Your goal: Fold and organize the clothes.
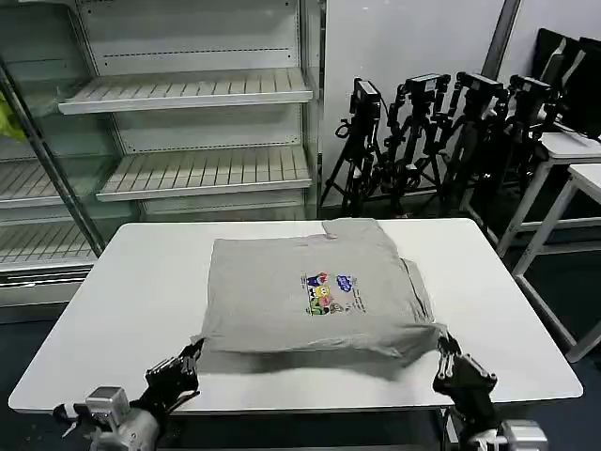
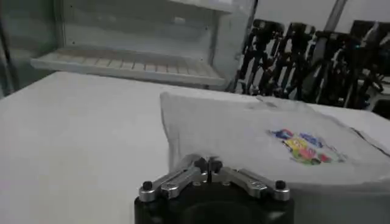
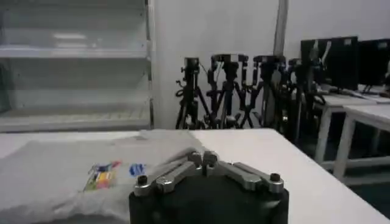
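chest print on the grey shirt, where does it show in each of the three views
Head view: the chest print sits mid-picture on the grey shirt, slightly toward the robot's right.
Left wrist view: the print lies past the left gripper, on the shirt's raised fold.
Right wrist view: the print is beside the right gripper.
Shared landmark: the row of black tripods behind the table.

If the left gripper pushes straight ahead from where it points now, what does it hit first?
Most likely the near left corner of the grey shirt. The left gripper, with its fingertips together, sits right at the near hem and points across the white table toward the shelves. Depth is hard to judge.
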`<state>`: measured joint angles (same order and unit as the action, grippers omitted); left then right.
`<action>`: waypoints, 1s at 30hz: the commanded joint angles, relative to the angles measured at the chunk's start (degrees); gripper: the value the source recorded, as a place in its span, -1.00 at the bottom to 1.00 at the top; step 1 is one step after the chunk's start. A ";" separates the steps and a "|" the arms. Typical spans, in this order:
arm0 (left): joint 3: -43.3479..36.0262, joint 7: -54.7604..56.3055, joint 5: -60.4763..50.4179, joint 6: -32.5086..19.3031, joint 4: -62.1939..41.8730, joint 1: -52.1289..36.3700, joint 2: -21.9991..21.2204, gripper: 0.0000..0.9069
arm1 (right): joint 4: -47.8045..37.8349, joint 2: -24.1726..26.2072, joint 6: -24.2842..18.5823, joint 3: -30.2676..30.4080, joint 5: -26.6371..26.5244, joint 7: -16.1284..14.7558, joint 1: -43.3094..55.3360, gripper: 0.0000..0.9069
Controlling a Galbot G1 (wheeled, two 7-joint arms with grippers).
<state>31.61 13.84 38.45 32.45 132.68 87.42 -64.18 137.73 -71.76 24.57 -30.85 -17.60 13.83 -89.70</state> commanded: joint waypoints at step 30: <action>-11.02 0.33 -10.65 -0.51 -20.00 -20.22 -0.39 -0.44 | -32.65 0.94 4.26 13.04 -1.08 0.24 31.93 -1.00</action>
<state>22.19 13.72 31.08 31.84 115.76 68.78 -63.61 110.79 -69.87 28.64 -19.83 -19.63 14.04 -61.59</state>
